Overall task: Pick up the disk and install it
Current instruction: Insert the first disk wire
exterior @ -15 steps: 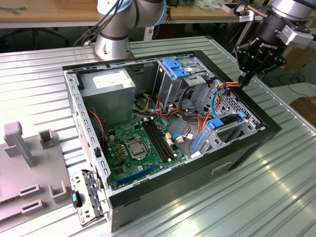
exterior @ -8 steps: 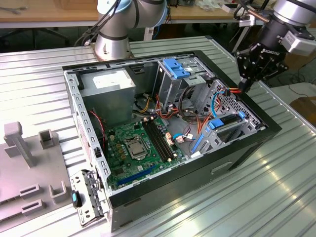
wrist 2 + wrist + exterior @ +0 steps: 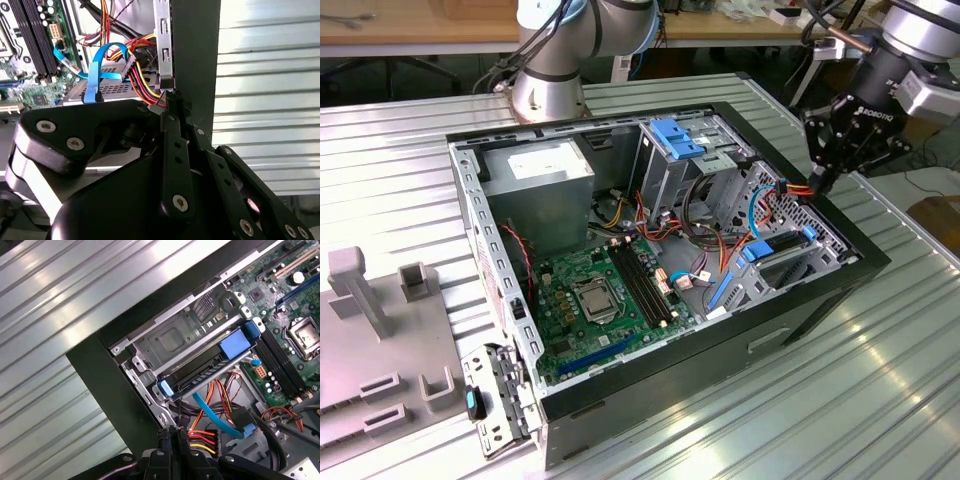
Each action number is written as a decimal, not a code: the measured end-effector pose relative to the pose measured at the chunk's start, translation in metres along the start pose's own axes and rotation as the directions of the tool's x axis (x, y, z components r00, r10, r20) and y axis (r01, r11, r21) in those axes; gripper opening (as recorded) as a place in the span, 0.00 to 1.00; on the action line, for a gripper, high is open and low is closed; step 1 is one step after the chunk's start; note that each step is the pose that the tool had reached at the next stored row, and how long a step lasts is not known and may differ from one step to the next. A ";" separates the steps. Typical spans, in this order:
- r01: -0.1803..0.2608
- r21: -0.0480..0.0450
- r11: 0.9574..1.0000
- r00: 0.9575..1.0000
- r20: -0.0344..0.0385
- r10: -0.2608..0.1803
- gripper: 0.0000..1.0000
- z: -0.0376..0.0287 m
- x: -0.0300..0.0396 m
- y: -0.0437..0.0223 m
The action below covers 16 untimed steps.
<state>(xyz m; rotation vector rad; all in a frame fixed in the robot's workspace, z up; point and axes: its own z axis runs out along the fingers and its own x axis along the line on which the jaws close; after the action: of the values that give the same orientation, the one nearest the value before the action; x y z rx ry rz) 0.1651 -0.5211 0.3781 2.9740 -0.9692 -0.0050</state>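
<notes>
One open black computer case [image 3: 720, 345], sheet metal. One disk [image 3: 200, 372], a dark slab in blue plastic rails, sits slotted in its steel drive cage [image 3: 172, 340]. One black gripper [image 3: 824, 184], fingers closed on a bundle of coloured wires, hovers at the case rim just beside that cage.

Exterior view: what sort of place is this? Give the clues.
Probably a robotics lab or workshop: an opened computer case lies on a ribbed metal table, a gripper hangs at its edge, and a wooden desk stands behind.
</notes>
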 end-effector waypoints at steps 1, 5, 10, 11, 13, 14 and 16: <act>-0.016 0.000 1.000 1.000 0.000 0.016 0.16 0.0003 0.0000 0.0000; -0.091 0.000 0.996 0.996 0.001 0.091 0.16 0.0016 0.0000 0.0000; -0.148 0.000 0.989 0.989 0.002 0.148 0.16 0.0016 -0.0007 0.0005; -0.153 0.000 0.988 0.988 0.002 0.153 0.16 0.0007 -0.0010 0.0007; -0.182 0.000 0.983 0.983 0.003 0.182 0.16 -0.0024 -0.0010 0.0008; -0.192 0.000 0.981 0.981 0.003 0.192 0.16 -0.0026 -0.0010 0.0008; -0.237 -0.001 0.971 0.971 0.003 0.237 0.16 -0.0029 -0.0010 0.0008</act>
<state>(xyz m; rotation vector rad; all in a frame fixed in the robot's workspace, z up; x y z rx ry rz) 0.1638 -0.5211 0.3811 2.8371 -1.3180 -0.0074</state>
